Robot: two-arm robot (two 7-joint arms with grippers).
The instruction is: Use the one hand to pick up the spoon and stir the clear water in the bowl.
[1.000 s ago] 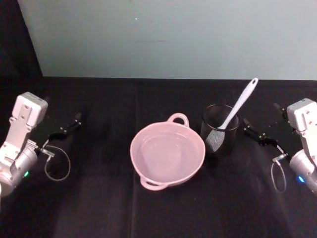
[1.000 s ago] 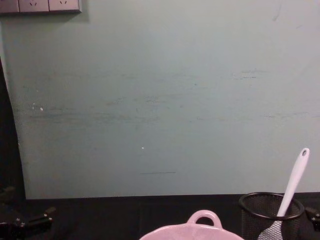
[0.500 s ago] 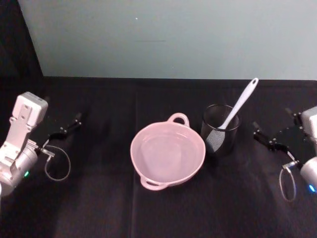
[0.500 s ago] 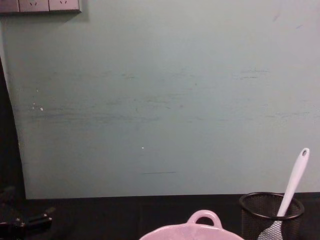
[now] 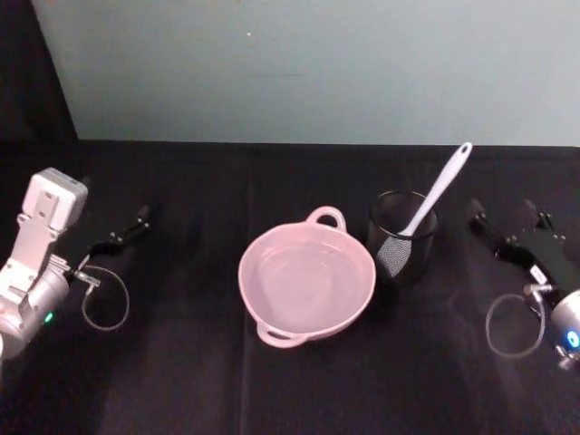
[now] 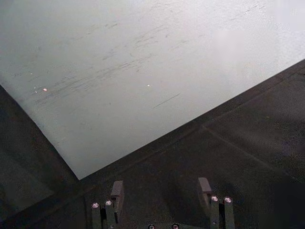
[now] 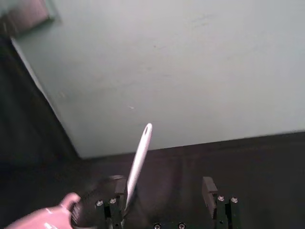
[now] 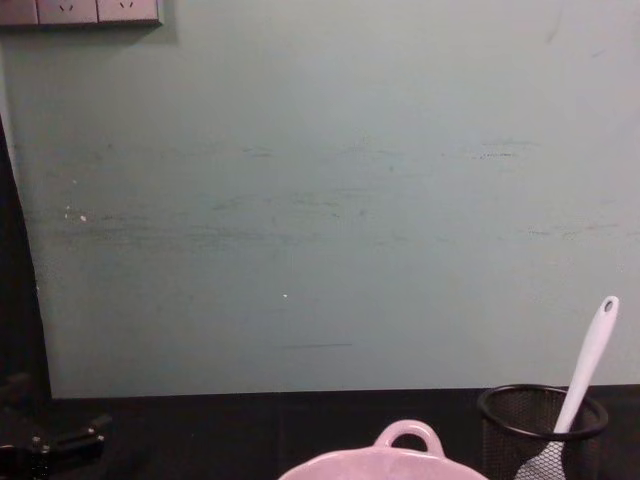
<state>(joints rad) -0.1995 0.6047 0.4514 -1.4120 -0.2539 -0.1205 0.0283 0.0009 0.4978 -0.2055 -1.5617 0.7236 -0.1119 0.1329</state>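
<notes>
**Spoon stands in the mesh cup; both tools released**

The spoon is long, slim and white, with a small hole at the handle end and a flat, squarish head. It leans in the black wire-mesh cup, right of centre in the head view. Its head is down inside the cup and its handle tilts up toward the upper right, over the cup's rim.

Just left of the cup, near the middle of the frame, sits the pale pink round bowl. It has a loop handle at its far rim and another at its near rim, and clear water lies inside. Both rest on the black tabletop before a pale teal wall.

The right tool is at the right edge of the frame, apart from the cup, its two black fingers spread and grasping nothing. The left tool sits at the far left, well apart from the bowl, likewise released and empty.
</notes>
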